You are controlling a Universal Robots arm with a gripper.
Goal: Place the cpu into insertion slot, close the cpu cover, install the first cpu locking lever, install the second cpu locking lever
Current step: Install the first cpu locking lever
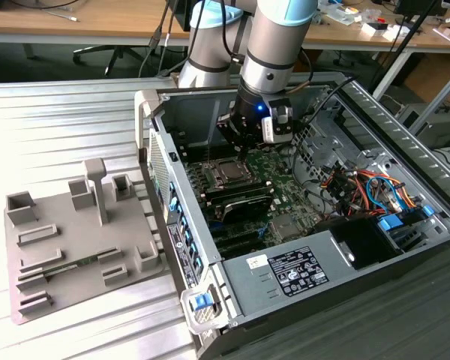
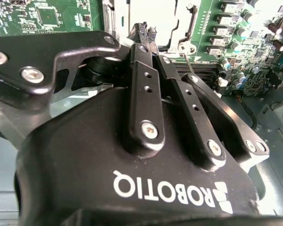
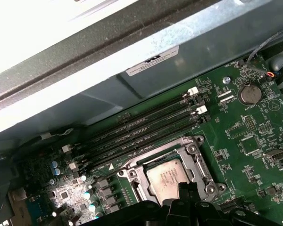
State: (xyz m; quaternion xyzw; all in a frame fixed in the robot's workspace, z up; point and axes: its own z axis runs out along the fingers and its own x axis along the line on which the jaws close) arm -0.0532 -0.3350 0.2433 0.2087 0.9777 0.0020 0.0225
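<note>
While poised just above cpu cover (image 3: 140,178), clasps nothing visible, with gripper (image 3: 187,189) pinched fully together. Noted cpu (image 3: 167,176) seated in insertion slot (image 3: 153,197) beneath.

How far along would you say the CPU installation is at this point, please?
Looks done: the cpu lies seated, with the cpu cover down flat around it. In hand: the shut gripper sits at the cover's edge, beside a thin wire locking lever. Left: I cannot tell that either lever is latched, so both seem outstanding.
</note>
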